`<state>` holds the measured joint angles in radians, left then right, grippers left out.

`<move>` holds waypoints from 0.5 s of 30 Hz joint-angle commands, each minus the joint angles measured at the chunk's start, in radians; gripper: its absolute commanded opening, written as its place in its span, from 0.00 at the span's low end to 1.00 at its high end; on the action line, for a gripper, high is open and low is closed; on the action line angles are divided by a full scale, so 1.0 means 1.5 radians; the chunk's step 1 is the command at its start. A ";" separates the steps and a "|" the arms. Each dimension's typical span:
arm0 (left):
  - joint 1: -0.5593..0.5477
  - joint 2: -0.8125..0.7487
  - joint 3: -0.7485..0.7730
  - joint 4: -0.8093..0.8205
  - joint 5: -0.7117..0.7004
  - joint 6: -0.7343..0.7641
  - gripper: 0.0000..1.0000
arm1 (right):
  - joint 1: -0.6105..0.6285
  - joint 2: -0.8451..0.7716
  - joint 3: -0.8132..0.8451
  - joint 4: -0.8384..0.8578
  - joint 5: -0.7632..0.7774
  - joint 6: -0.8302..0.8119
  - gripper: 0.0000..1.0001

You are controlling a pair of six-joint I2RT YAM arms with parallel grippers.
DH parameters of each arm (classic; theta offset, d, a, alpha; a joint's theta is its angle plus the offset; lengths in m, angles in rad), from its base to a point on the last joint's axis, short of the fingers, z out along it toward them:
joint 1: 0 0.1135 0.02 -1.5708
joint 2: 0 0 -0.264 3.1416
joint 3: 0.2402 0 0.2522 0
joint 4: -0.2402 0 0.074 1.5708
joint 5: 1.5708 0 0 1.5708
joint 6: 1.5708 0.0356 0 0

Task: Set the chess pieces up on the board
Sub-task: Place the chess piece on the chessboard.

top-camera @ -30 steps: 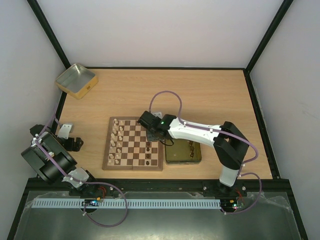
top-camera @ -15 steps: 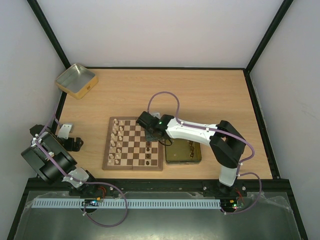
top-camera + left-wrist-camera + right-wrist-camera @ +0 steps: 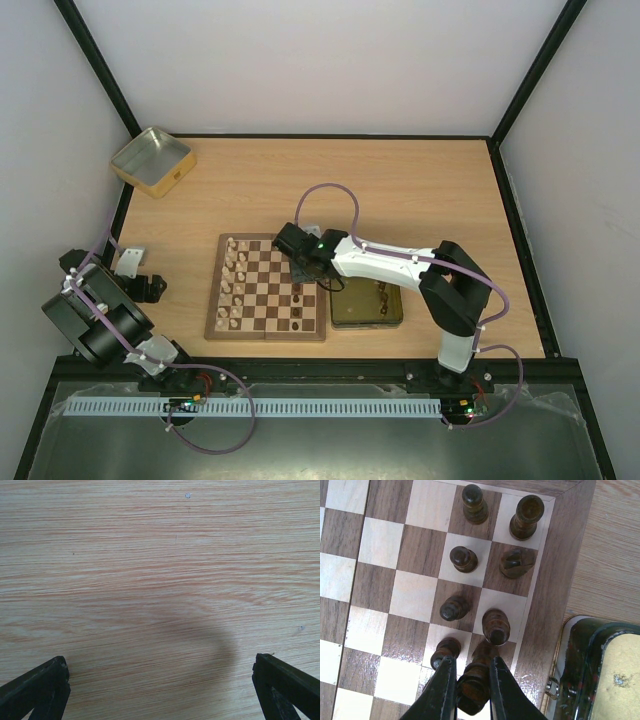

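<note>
The board [image 3: 265,290] lies in the middle of the table, with pale chess pieces [image 3: 233,285] along its left columns and dark ones [image 3: 300,300] on its right. My right gripper [image 3: 472,680] is shut on a dark piece [image 3: 472,687], held over the dark square beside the rim. Whether its base touches the square I cannot tell. Close by stand a dark pawn [image 3: 445,651] and a taller dark piece [image 3: 495,626], with several more dark pieces [image 3: 517,561] beyond. My left gripper [image 3: 160,680] hangs open over bare wood, left of the board.
A dark tin [image 3: 367,303] with a gold rim sits against the board's right edge, with a few pieces in it. Its corner [image 3: 600,670] is just right of my right gripper. A yellow-gold tin [image 3: 152,160] stands at the far left corner.
The right arm has shifted slightly to the left, still holding the dark piece. The left arm has not moved.
</note>
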<state>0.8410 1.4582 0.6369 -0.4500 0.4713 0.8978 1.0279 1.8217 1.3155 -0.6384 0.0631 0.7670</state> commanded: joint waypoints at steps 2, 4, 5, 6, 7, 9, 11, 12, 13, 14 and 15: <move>0.003 0.040 -0.032 -0.093 -0.038 -0.010 0.99 | 0.004 -0.018 -0.012 0.006 0.015 -0.001 0.02; 0.004 0.040 -0.032 -0.094 -0.039 -0.011 0.99 | 0.004 -0.017 -0.015 0.006 0.012 -0.001 0.02; 0.003 0.039 -0.032 -0.094 -0.039 -0.011 0.99 | 0.003 -0.019 -0.017 0.008 0.012 0.000 0.02; 0.003 0.039 -0.031 -0.093 -0.039 -0.010 0.99 | 0.004 -0.021 -0.020 0.009 0.011 0.000 0.02; 0.003 0.039 -0.032 -0.094 -0.039 -0.010 0.99 | 0.005 -0.023 -0.022 0.010 0.013 0.001 0.02; 0.004 0.039 -0.032 -0.093 -0.040 -0.011 0.99 | 0.004 -0.028 -0.026 0.011 0.013 0.002 0.02; 0.003 0.038 -0.032 -0.094 -0.040 -0.011 0.99 | 0.004 -0.030 -0.028 0.013 0.010 0.003 0.02; 0.003 0.039 -0.032 -0.093 -0.041 -0.012 0.99 | 0.003 -0.030 -0.029 0.013 0.009 0.002 0.02; 0.003 0.039 -0.033 -0.093 -0.040 -0.011 0.99 | 0.004 -0.029 -0.031 0.014 0.009 0.002 0.02; 0.003 0.038 -0.031 -0.094 -0.040 -0.012 0.99 | 0.003 -0.030 -0.033 0.015 0.008 0.002 0.02; 0.003 0.038 -0.033 -0.094 -0.039 -0.012 0.99 | 0.004 -0.030 -0.034 0.016 0.008 0.003 0.02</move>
<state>0.8410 1.4586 0.6384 -0.4519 0.4706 0.8982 1.0279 1.8099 1.2861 -0.6163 0.0631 0.7681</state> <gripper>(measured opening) 0.991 0.094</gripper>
